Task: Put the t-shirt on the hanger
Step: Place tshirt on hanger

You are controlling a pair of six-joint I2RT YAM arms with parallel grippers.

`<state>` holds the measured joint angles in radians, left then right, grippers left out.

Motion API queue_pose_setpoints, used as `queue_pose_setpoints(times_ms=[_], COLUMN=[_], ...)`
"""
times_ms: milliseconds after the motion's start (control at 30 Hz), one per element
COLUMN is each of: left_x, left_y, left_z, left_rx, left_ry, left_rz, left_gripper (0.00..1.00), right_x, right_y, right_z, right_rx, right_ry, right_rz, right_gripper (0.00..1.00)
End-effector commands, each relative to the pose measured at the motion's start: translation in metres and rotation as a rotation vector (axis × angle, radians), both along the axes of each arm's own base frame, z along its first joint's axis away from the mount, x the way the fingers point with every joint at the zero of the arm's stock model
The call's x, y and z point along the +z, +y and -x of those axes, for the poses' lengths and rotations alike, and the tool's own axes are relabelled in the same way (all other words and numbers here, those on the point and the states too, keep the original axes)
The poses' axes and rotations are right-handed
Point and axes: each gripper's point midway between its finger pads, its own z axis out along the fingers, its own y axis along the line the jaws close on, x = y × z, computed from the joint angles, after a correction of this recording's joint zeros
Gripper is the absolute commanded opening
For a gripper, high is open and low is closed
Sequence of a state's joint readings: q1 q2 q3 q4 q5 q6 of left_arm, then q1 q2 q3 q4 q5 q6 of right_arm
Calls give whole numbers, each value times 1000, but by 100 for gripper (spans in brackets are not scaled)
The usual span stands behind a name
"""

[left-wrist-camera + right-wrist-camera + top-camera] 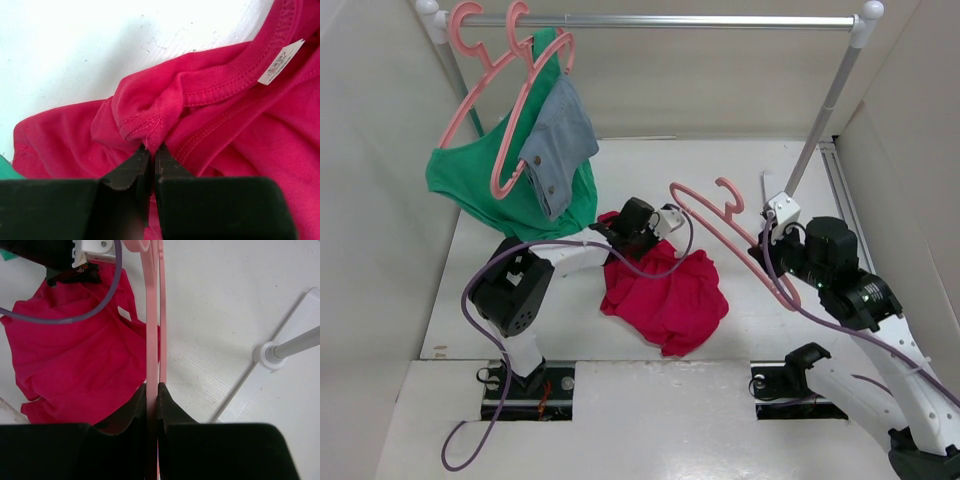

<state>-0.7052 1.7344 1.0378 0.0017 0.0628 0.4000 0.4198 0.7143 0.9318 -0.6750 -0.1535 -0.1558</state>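
Observation:
The crimson t-shirt (670, 295) lies crumpled on the white table, its collar and white tag (280, 62) showing in the left wrist view. My left gripper (642, 235) is at the shirt's upper left part, shut on a bunched fold of the t-shirt (150, 127) near the collar seam. The salmon-pink hanger (735, 235) is held above the table to the right of the shirt, hook pointing up and back. My right gripper (770, 255) is shut on the hanger bar (152, 340), which runs straight out between the jaws.
A metal rail (660, 20) spans the back, carrying two pink hangers (485, 95) with a green garment (485, 185) and a grey-blue denim piece (560, 140). The rail's right post (825, 115) stands behind my right arm, its foot (270, 354) on the table.

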Motion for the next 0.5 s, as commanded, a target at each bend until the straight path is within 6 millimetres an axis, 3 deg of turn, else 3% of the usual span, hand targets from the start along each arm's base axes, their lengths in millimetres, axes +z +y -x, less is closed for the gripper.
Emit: queue_pose_setpoints(times_ms=[0, 167, 333, 467], left_x=[25, 42, 64, 66], left_y=[-7, -7, -3, -4], left_z=[-15, -19, -36, -36], left_rx=[22, 46, 90, 67], left_ry=[-53, -52, -62, -70], left_rz=[33, 50, 87, 79], left_gripper=[0, 0, 0, 0], right_x=[6, -11, -22, -28], right_y=[-2, -1, 3, 6], right_z=[-1, 10, 37, 51], right_rx=[-21, 1, 40, 67], right_ry=[-19, 56, 131, 152], right_rz=[-19, -11, -27, -52], right_gripper=[0, 0, 0, 0])
